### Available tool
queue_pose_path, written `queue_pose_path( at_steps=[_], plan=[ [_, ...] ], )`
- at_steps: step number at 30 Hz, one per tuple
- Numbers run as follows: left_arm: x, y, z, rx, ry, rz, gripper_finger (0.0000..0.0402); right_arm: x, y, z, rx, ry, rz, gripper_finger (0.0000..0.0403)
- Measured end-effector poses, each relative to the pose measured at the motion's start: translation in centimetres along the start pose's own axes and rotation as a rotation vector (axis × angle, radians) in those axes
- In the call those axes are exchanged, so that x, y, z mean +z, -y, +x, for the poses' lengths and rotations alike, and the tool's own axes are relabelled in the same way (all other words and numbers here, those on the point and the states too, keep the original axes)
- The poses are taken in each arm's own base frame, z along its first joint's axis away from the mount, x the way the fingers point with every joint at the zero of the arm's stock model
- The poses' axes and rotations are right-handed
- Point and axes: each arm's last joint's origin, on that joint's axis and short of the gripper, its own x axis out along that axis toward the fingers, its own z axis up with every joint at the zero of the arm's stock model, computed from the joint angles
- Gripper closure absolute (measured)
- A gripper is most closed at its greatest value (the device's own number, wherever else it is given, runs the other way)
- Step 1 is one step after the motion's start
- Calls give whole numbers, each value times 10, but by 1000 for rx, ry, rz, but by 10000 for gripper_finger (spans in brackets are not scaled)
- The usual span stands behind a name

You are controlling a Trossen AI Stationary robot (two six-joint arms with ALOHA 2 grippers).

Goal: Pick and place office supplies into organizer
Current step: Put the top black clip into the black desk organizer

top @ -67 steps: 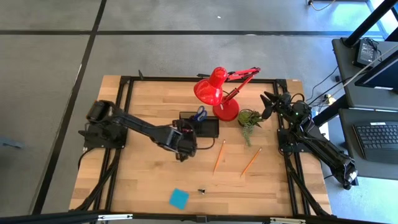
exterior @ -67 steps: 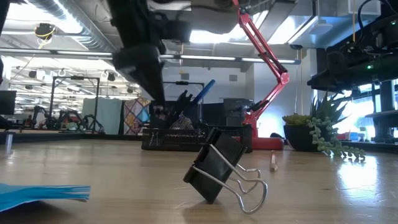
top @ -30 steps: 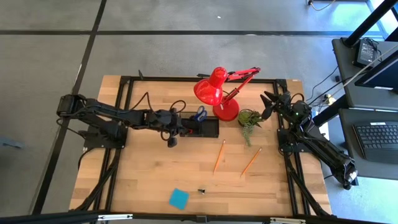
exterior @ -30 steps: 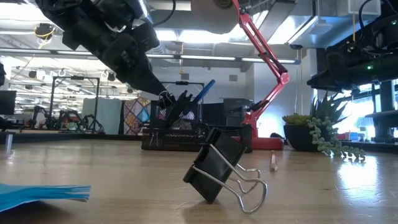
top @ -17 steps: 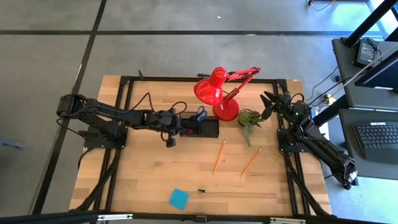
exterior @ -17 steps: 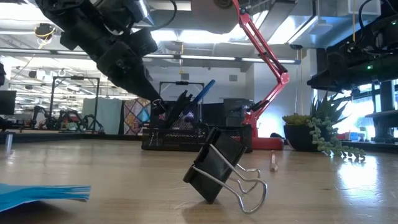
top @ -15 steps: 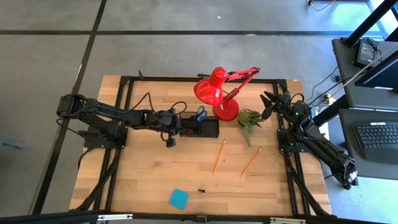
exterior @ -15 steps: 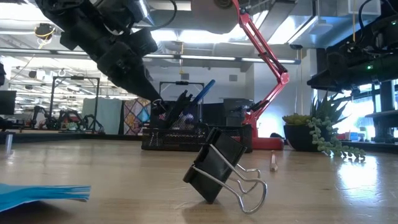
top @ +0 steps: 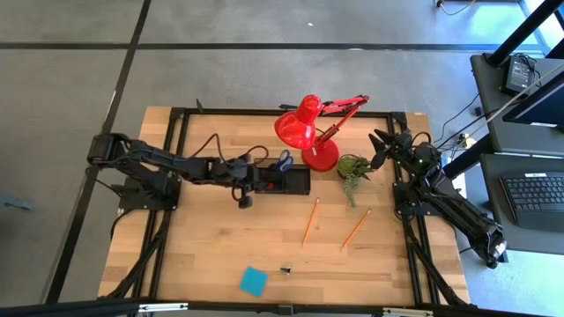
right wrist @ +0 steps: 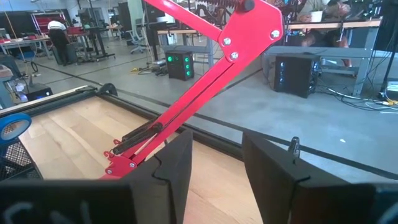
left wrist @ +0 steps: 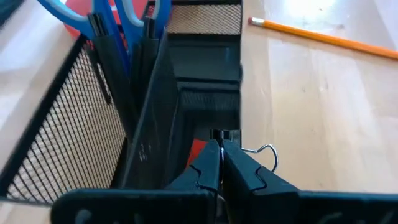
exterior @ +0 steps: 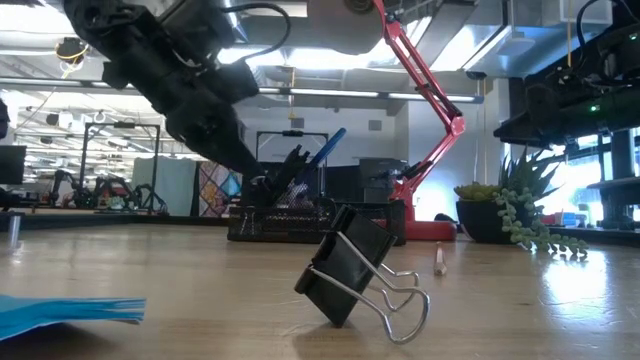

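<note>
The black mesh organizer [top: 296, 182] [exterior: 300, 222] [left wrist: 205, 68] stands beside the red lamp's base. Blue-handled scissors [top: 284, 161] [left wrist: 124, 12] and dark pens [left wrist: 146, 53] stand in its tall cup, and a red eraser [left wrist: 198, 149] lies in a low compartment. My left gripper [top: 257, 180] [exterior: 262, 184] [left wrist: 221, 146] hovers over the organizer's left end, shut on a small black clip. Two orange pencils [top: 310, 221] [top: 355, 228], a blue sticky-note pad [top: 253, 281] and another black clip [top: 286, 269] [exterior: 350, 275] lie on the table. My right gripper [top: 377, 143] [right wrist: 214, 162] waits open at the far right. My left gripper pinches a small black clip between its two fingers, right at their free ends [left wrist: 217, 133]. The clip's wire handle [left wrist: 268, 152] sticks out beside one finger. The fingers slant down from the table's left side. The clip is lifted clear above the organizer's low compartment.
The red desk lamp [top: 308, 132] leans over the organizer from the far side, its arm [right wrist: 205, 93] close to my right gripper. A small green potted plant [top: 353, 167] stands to the right of the lamp's base. Bare wood lies between the pencils and the near edge.
My left gripper has sunk a little toward the organizer's left end and edged slightly right, staying shut on the clip. Everything on the table has kept its place.
</note>
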Motion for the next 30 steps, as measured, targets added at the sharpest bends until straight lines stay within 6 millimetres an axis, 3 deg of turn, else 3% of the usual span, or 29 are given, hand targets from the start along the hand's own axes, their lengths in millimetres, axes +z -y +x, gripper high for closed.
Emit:
queue_pose_path(
  at_steps=[14,30],
  plan=[
    [-12,-8,22,18,-48,-65,398,0,0,0,-1,0,1,258],
    [-11,-8,22,29,-47,-65,371,0,0,0,0,0,0,258]
  ],
)
